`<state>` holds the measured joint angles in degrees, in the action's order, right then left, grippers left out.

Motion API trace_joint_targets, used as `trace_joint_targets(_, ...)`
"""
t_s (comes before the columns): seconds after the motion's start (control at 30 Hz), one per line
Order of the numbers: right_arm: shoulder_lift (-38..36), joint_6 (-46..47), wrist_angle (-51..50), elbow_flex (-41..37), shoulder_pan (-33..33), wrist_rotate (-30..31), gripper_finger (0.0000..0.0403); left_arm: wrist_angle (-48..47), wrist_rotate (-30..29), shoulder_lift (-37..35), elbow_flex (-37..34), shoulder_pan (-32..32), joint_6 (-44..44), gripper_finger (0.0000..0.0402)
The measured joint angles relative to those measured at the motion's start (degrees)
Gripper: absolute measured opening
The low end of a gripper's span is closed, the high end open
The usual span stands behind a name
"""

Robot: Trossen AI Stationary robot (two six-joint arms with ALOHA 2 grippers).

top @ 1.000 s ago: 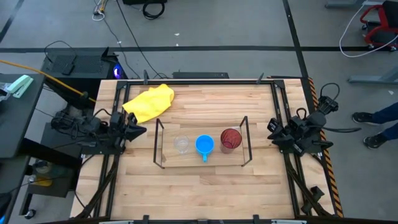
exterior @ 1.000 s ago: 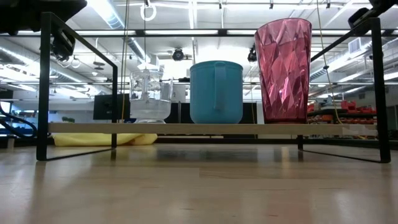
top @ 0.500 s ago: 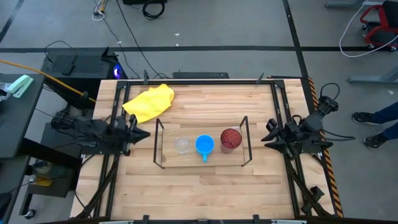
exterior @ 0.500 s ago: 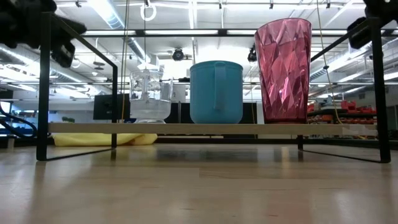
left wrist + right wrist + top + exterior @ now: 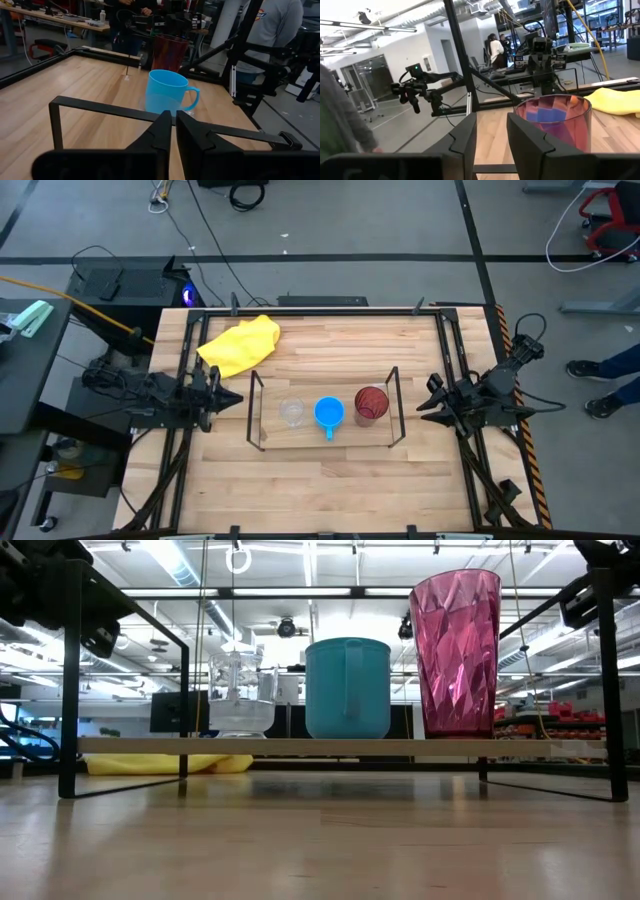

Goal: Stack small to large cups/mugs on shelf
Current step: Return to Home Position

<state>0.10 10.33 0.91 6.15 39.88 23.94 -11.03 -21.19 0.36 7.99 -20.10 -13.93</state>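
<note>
Two pincers: both empty and clear of the shelf (image 5: 251,412), which suits arms with nothing left to carry.
Left pincer (image 5: 173,116): fingers pressed together, gripping nothing; it hangs just off the shelf's left end frame, aimed along the row.
Right pincer (image 5: 491,120): fingers parted, nothing between them; it sits beyond the right end frame, facing the red cup (image 5: 371,404).
Arm pose: each arm lies low and folded over its own side of the counter (image 5: 330,480), reaching inward only a little, apparently close to a rest pose.
Cups: clear cup (image 5: 292,413), blue mug (image 5: 329,413) and red cup stand upright in one row on the shelf, apart from one another, smallest left, largest right, the order asked for.
Yellow cloth (image 5: 240,345): on the counter behind the shelf's left end, well apart from the cups.
Progress: the placing looks finished.
</note>
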Motion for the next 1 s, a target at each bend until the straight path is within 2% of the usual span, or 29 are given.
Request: trace_joint_targets(1.0, 0.0, 0.0, 0.0, 0.0, 0.0, 0.0, 0.0115, 0.0, 0.0, 0.0, 0.0, 0.0, 0.0, 0.0026)
